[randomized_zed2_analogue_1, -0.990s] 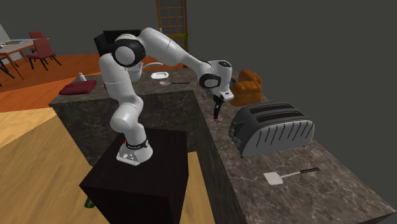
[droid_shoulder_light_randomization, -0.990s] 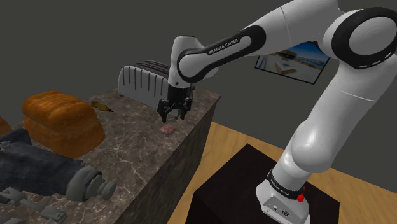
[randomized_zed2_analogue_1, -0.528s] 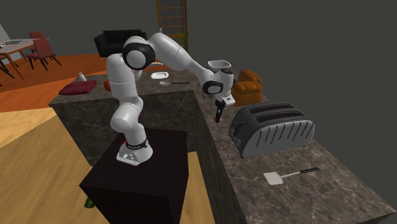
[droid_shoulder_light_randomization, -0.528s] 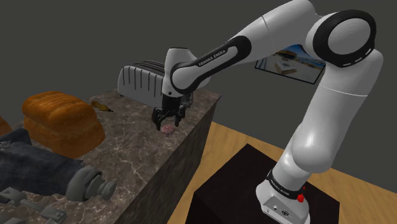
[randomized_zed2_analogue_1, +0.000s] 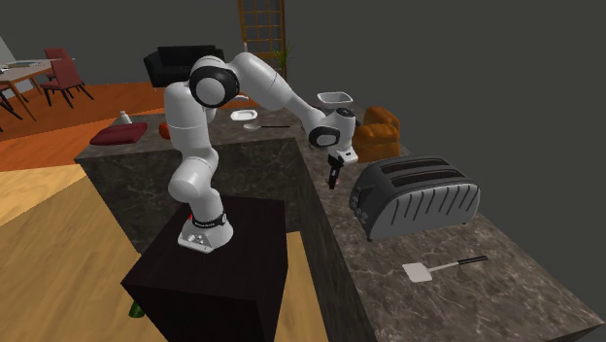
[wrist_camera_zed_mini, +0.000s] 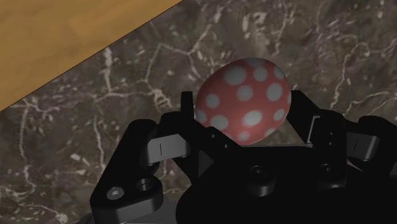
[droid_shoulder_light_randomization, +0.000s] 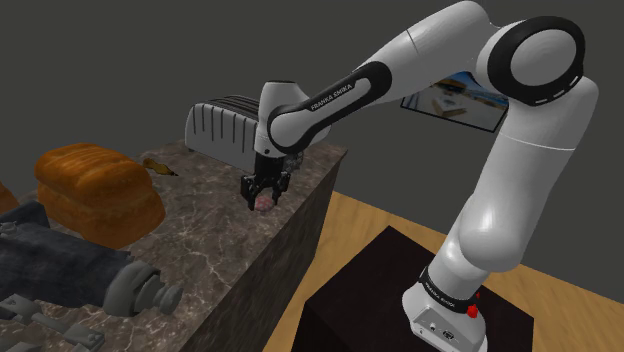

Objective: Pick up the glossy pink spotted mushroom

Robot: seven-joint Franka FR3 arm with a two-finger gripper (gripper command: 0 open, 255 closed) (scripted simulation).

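Observation:
The pink mushroom (wrist_camera_zed_mini: 245, 102) has a glossy cap with white spots and lies on the dark marble counter (wrist_camera_zed_mini: 95, 127) near its edge. My black gripper (wrist_camera_zed_mini: 245, 113) is open around it, a finger on each side of the cap. In the shoulder view the gripper (droid_shoulder_light_randomization: 262, 193) is down at the counter top with the mushroom (droid_shoulder_light_randomization: 263, 203) showing pink between its fingertips. In the second exterior view the gripper (randomized_zed2_analogue_1: 334, 179) points down at the counter just beside the toaster; the mushroom is hidden there.
A grey toaster (droid_shoulder_light_randomization: 225, 125) stands close behind the gripper. A bread loaf (droid_shoulder_light_randomization: 95, 190), a dark cloth (droid_shoulder_light_randomization: 50, 260) and a grey metal object (droid_shoulder_light_randomization: 145, 290) lie along the counter. A white spatula (randomized_zed2_analogue_1: 442, 267) lies past the toaster. The counter edge (droid_shoulder_light_randomization: 300, 205) drops to a wooden floor.
The gripper came down over the mushroom, moving slightly to the shoulder view's left, and its fingers stayed open around the cap.

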